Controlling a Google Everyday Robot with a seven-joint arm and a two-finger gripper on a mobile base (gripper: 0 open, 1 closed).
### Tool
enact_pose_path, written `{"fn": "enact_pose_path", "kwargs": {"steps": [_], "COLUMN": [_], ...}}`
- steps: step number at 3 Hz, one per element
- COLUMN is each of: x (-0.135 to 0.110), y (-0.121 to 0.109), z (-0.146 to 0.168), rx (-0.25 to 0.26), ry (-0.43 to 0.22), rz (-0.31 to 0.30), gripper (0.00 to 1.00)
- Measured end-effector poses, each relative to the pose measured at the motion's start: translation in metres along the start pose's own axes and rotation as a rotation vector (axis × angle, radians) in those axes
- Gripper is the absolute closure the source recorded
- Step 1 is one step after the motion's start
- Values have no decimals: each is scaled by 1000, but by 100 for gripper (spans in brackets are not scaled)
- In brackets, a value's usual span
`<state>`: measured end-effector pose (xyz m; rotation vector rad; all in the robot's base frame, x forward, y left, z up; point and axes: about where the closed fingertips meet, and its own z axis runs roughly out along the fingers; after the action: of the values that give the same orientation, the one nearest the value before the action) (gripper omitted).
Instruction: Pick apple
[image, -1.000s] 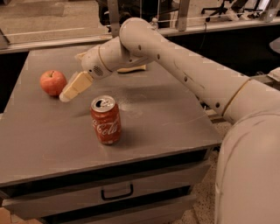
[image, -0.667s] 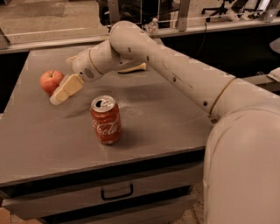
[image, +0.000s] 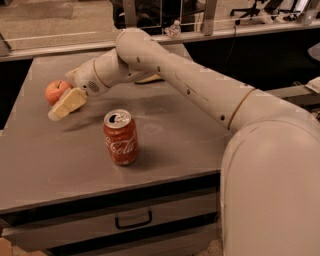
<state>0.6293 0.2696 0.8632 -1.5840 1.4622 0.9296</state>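
Claw (image: 64, 104), cream-coloured, at the left rear of the flat grey desk (image: 60, 170); it is open; whether closing we cannot tell. Small round red-orange apple (image: 55, 90) rests just behind it. Red Coca-Cola can (image: 120, 137) stands upright nearer the front.

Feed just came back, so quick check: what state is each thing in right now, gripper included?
apple: resting on the table, stem up, not lifted.
gripper: low at the apple's front side, overlapping it; contact unclear.
Coca-Cola can: upright, apart from the apple.
drawer: shut.
sponge: flat on the table, mostly hidden behind the arm.
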Motion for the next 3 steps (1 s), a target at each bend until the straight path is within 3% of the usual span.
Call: {"fn": "enact_pose_path", "kwargs": {"steps": [1,2,3], "x": [1,-2,-16], "y": [-1,-2,-5], "z": [4,-11,-47], "rx": [-10,2,46], "ry": [-11,-21,-32], "rz": [-14,-21,17], "gripper": [37,68,90]}}
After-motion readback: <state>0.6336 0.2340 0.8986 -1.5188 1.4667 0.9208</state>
